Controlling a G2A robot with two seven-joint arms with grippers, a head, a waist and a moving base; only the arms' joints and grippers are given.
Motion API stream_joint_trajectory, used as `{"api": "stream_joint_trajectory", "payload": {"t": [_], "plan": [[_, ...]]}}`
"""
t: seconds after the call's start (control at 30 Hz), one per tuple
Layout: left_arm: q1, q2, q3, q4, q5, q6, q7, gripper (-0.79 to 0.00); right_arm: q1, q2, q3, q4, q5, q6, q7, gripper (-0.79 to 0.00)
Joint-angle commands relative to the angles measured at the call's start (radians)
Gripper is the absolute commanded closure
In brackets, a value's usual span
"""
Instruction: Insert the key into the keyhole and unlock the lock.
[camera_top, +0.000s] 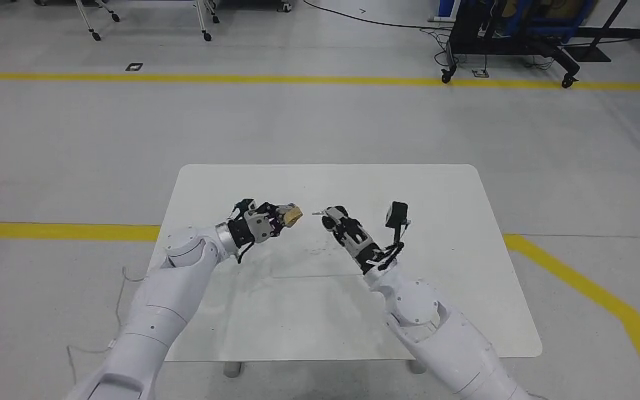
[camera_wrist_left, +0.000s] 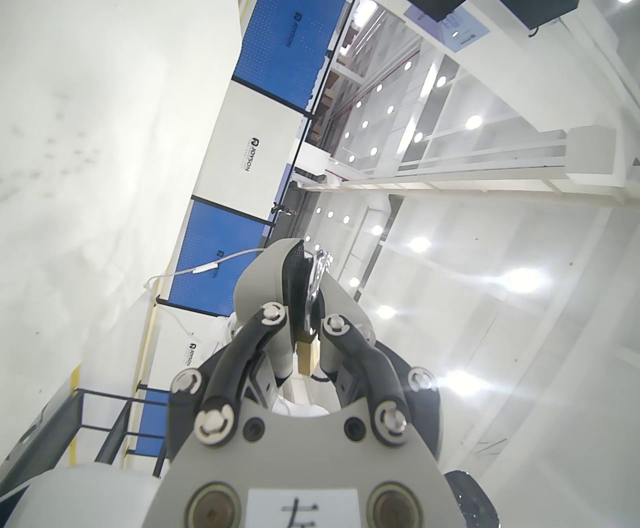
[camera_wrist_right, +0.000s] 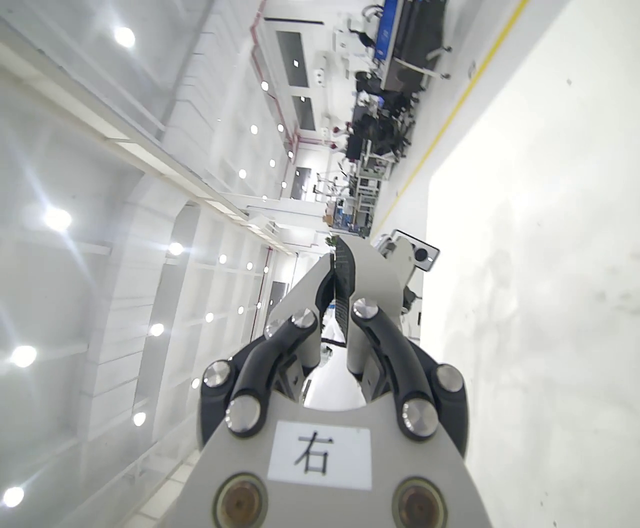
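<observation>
Above the middle of the white table (camera_top: 440, 300), my left gripper (camera_top: 272, 218) is shut on a brass padlock (camera_top: 290, 213), whose body points toward the other arm. In the left wrist view the padlock's silver shackle (camera_wrist_left: 318, 277) sits between the pressed fingers of my left gripper (camera_wrist_left: 312, 260), and the brass body (camera_wrist_left: 307, 356) lies nearer the palm. A short gap to the right, my right gripper (camera_top: 328, 217) is shut on a small key (camera_top: 317, 212), whose tip points at the padlock. In the right wrist view the pads (camera_wrist_right: 344, 280) of my right gripper (camera_wrist_right: 340, 247) are pressed together and hide the key.
Both grippers hover over the table, a little behind its centre. Yellow floor lines (camera_top: 300, 78) run behind and beside the table. A black wheeled cart (camera_top: 510, 45) stands far back on the right.
</observation>
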Motion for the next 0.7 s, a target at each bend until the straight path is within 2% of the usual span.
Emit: {"api": "stream_joint_trajectory", "payload": {"t": [0.0,0.03,0.27,0.37,0.43,0.53,0.67], "plan": [[0.000,-0.001,0.002,0.000,0.000,-0.005,0.006,0.000,-0.011,-0.003,-0.003,-0.005,-0.060,0.028,-0.066,0.000],[0.000,-0.001,0.002,0.000,0.000,-0.005,0.006,0.000,-0.016,-0.006,-0.007,-0.017,-0.080,0.056,-0.103,0.000],[0.000,-0.001,0.002,0.000,0.000,-0.005,0.006,0.000,-0.016,-0.006,-0.007,-0.017,-0.080,0.056,-0.103,0.000],[0.027,-0.002,0.000,-0.051,-0.006,-0.012,0.044,0.000,-0.016,-0.006,-0.007,-0.017,-0.080,0.056,-0.103,0.000],[0.041,-0.004,0.009,-0.097,0.022,-0.010,0.113,0.000,-0.016,-0.006,-0.007,-0.017,-0.080,0.056,-0.103,0.000],[0.044,-0.009,0.037,-0.170,0.121,-0.001,0.292,0.000,-0.028,-0.007,-0.002,-0.018,-0.119,0.049,-0.109,0.000],[0.044,-0.024,0.081,-0.259,0.196,0.033,0.500,0.000,-0.073,-0.017,0.005,-0.019,-0.139,-0.016,-0.241,0.000]]}}
